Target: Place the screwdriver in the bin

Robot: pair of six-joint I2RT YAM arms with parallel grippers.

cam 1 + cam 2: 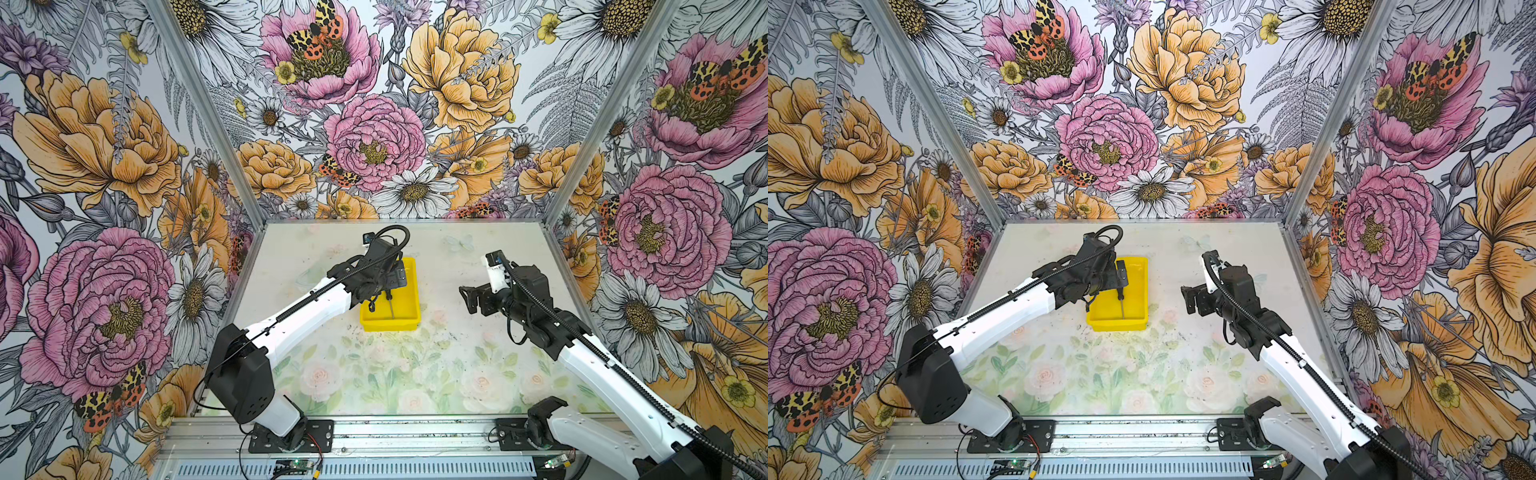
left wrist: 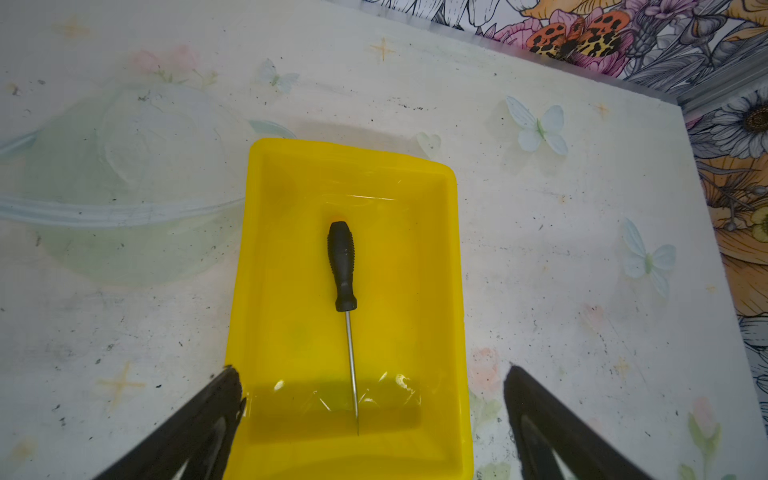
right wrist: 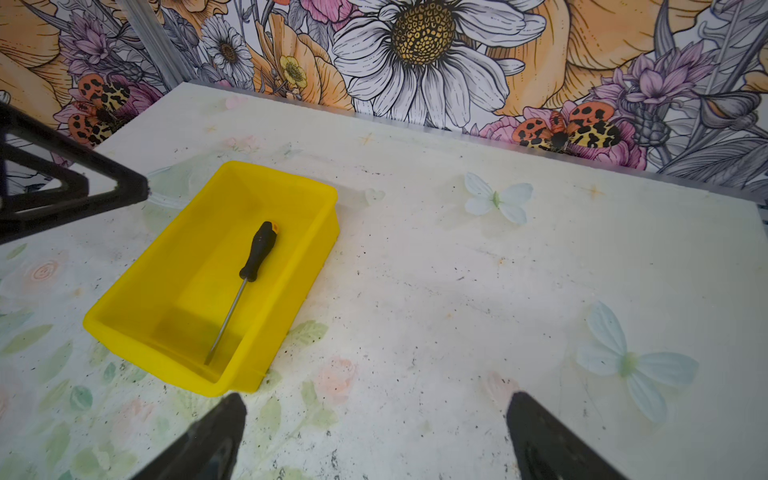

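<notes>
Screwdriver (image 2: 341,270) in bin (image 2: 399,291) — whole length wrist views only.

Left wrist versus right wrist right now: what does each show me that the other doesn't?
Left wrist only: both fingers of the left tool, spread wide and empty, open above one end of the bin.
Right wrist only: the right tool, also open and empty, over the table beside the bin. It also shows the handle's yellow butt end plainly.
Both: the screwdriver lying flat inside the bin, lengthwise, with nothing gripping it.
</notes>
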